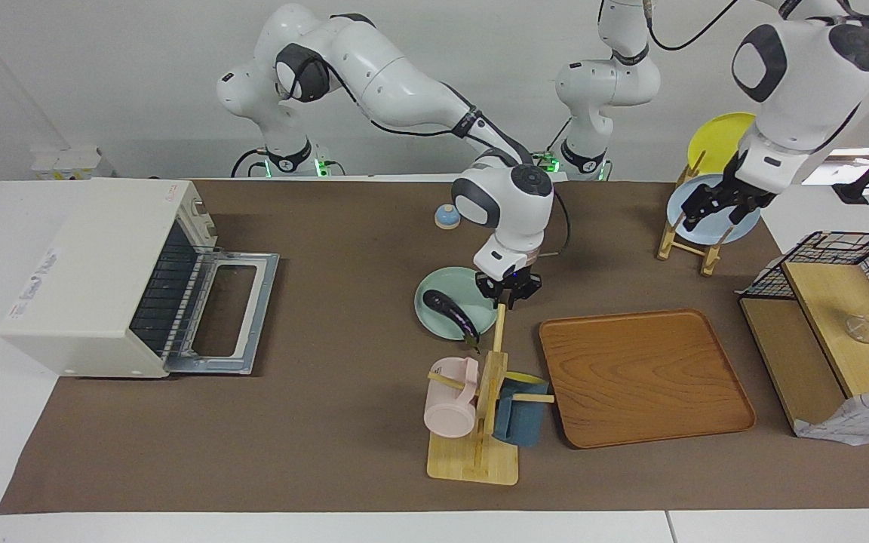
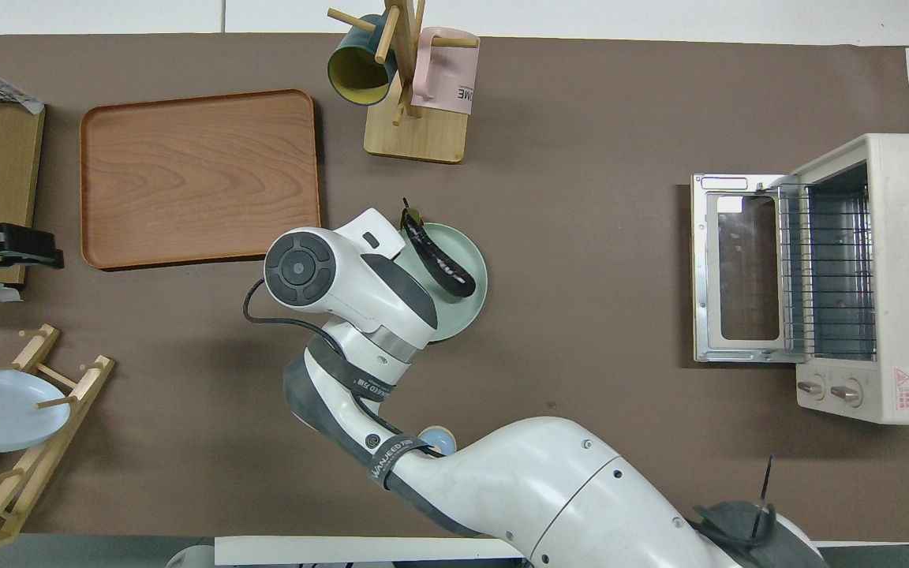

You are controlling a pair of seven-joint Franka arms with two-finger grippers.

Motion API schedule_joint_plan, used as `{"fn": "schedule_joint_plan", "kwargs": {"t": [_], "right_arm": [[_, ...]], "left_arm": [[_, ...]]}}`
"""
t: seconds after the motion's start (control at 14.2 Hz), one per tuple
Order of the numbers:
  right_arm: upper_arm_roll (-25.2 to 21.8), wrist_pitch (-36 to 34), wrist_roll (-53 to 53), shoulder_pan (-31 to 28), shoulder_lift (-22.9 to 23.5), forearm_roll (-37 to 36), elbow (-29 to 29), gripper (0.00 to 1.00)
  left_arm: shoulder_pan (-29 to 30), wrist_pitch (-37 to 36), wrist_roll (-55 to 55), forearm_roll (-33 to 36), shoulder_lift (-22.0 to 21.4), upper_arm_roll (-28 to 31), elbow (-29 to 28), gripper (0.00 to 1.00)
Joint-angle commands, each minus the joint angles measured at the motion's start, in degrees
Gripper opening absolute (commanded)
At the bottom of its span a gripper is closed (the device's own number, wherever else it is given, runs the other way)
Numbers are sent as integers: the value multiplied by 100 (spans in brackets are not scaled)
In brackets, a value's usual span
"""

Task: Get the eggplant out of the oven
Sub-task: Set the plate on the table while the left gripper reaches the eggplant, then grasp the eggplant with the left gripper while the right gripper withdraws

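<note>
Lying across the mint green plate mid-table, eggplant is sitting well clear of the oven, whose door is hanging open. Right gripper is hovering over the plate's edge, fingers apart, gripping nothing. Left gripper is waiting over the plate rack, finger state unreadable.

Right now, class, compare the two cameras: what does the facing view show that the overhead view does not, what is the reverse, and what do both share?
Only the facing view shows the right gripper itself, hanging over the edge of the mint green plate, and the left gripper over the plate rack.

Only the overhead view shows the oven's two knobs.

Both show the eggplant on that plate and the oven door dropped open.
</note>
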Motion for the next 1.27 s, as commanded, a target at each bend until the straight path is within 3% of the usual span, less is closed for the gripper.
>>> {"fn": "schedule_joint_plan", "kwargs": {"t": [0.0,0.14,0.35,0.42,0.63,0.78,0.92,0.99,1.13,1.2], "right_arm": [[-4,-969,-56,-181,-341,67,406,34],[-40,-1501,-852,-733,-885,75,286,34],[-57,-2003,-1759,-1577,-1817,14,-827,34],[-57,-1925,-2162,-1919,-2089,13,-1371,31],[-49,-1409,-3253,-2852,-2460,-30,-2462,8],[-57,-594,-3344,-3090,-2723,-57,-3384,2],[-57,-264,-3554,-3284,-2760,-293,-3766,0],[-57,-281,-3668,-3320,-2751,-642,-3811,0],[-57,-220,-3678,-3495,-2760,-1110,-4021,0],[-49,-176,-3678,-3617,-2768,-1129,-4109,0]], "left_arm": [[-533,716,-713,52,168,31,-376,100],[-964,1208,-1406,35,546,31,-323,100],[-1824,2105,-2602,35,1231,31,-262,100],[-2149,2359,-3006,35,1433,31,-218,100],[-2941,2774,-3703,35,1900,31,-218,100],[-3145,2959,-3765,35,2128,31,-174,100],[-3268,3012,-3748,43,2410,40,-60,99],[-3269,2978,-3713,43,2428,40,-51,80],[-3269,2899,-3687,52,2429,40,-25,23],[-3278,2889,-3695,52,2429,40,-16,9]]}}
